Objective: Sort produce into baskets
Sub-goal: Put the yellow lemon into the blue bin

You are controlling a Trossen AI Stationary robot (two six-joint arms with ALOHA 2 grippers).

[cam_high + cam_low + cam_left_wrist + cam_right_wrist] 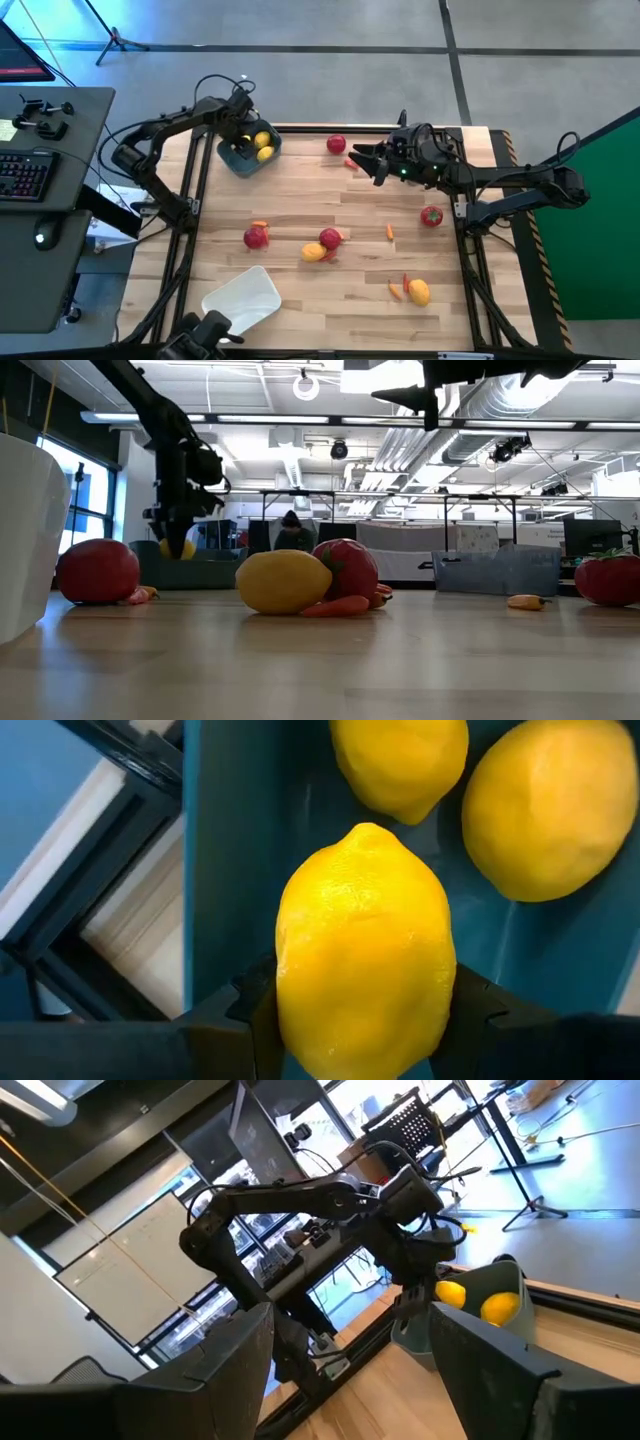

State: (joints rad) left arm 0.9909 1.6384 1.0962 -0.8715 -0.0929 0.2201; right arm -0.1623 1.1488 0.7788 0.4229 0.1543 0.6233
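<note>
My left gripper (244, 136) points down over the blue-grey basket (238, 160) at the table's far left and is opening to let go of a yellow lemon (365, 960). Two more lemons (400, 760) (550, 805) lie on the basket's floor. My right gripper (362, 160) hangs open and level above the far middle of the table, with nothing between its fingers. Loose on the wood lie red fruits (336, 145) (431, 216) (256, 237), lemons (314, 252) (419, 292) and small orange peppers (389, 232). A white basket (242, 298) stands near the front left. My left gripper has the lemon's two long sides (295, 1005) between its two fingers (250, 1015), nearer one end of the fruit. The fingers come from above, pointing down. In the low view the lemon (180, 548) hangs below the fingers at about the basket's rim height.
A fourth red fruit (330, 238) touches the lemon in the table's middle. Peppers (396, 291) lie by the near right lemon, one (350, 163) under my right gripper. A grey bin (500, 572) shows at the far right in the low view. A desk with a keyboard (25, 175) stands left.
</note>
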